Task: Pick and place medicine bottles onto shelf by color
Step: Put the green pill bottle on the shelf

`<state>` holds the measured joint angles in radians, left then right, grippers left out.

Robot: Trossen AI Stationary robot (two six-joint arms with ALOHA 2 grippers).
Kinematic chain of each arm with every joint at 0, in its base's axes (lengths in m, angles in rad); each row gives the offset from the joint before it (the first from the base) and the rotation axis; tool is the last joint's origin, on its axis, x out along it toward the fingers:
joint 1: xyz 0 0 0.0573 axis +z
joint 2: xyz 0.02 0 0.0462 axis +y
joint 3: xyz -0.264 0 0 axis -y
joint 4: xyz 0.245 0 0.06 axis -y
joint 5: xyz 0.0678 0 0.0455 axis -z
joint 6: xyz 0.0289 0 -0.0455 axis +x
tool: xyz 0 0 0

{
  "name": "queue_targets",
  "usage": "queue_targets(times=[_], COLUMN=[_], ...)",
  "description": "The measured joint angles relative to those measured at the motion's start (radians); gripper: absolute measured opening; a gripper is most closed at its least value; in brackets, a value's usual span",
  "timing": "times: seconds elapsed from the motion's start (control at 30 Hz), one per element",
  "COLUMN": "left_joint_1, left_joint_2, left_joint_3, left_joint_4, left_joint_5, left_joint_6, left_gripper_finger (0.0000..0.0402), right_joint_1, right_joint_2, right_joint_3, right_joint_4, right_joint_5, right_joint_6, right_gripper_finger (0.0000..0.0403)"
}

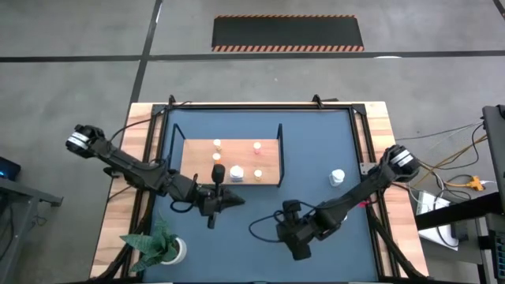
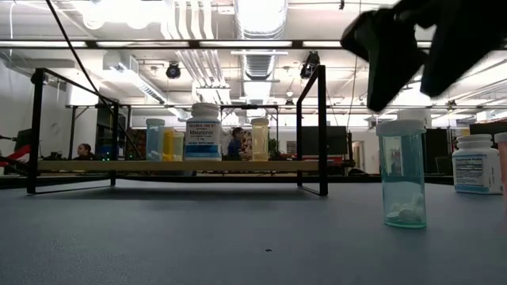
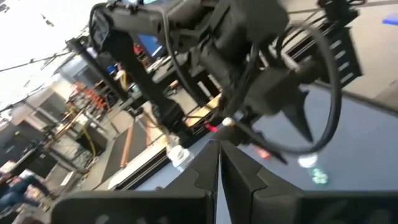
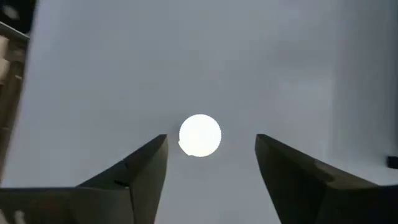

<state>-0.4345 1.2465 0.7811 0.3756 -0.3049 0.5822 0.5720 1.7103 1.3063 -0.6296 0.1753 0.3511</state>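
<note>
The right claw (image 4: 211, 162) stands wide open, holding nothing, above a green-tinted medicine bottle (image 2: 402, 172) with a white cap, upright on the tabletop (image 1: 260, 205) below its fingers, well apart from the shelf (image 1: 232, 162).

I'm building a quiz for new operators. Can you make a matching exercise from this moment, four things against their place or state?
Things:
1. left gripper
2. right gripper
3. labelled white bottle
4. plant pot

Places or states:
A. standing on the shelf
B. open, above the green-tinted bottle
C. at a corner of the table, on the left arm's side
D. shut, beside the shelf's front edge

Pairs: 1-D, 2-B, 3-A, 4-C
</note>
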Motion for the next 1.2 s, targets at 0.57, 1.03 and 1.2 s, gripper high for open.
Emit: queue_targets(times=[0.57,1.03,1.2], left_joint_1=[-0.071,-0.071,-0.071], left_joint_2=[0.0,-0.002,-0.023], left_joint_3=[-0.001,-0.001,-0.001], left_joint_4=[-0.002,-0.003,-0.003], left_joint_5=[-0.022,-0.033,-0.124], left_joint_6=[0.001,0.002,0.05], left_gripper_finger=[0.0,0.0,0.0], right_joint_1=[0.0,-0.001,-0.007], right_joint_2=[0.068,0.063,0.03], right_joint_3=[0.0,0.0,0.055], right_joint_4=[0.045,0.052,-0.009], right_joint_5=[0.0,-0.031,-0.03], right_joint_6=[-0.001,0.001,0.002], right_gripper_finger=[0.0171,0.0113,0.0122])
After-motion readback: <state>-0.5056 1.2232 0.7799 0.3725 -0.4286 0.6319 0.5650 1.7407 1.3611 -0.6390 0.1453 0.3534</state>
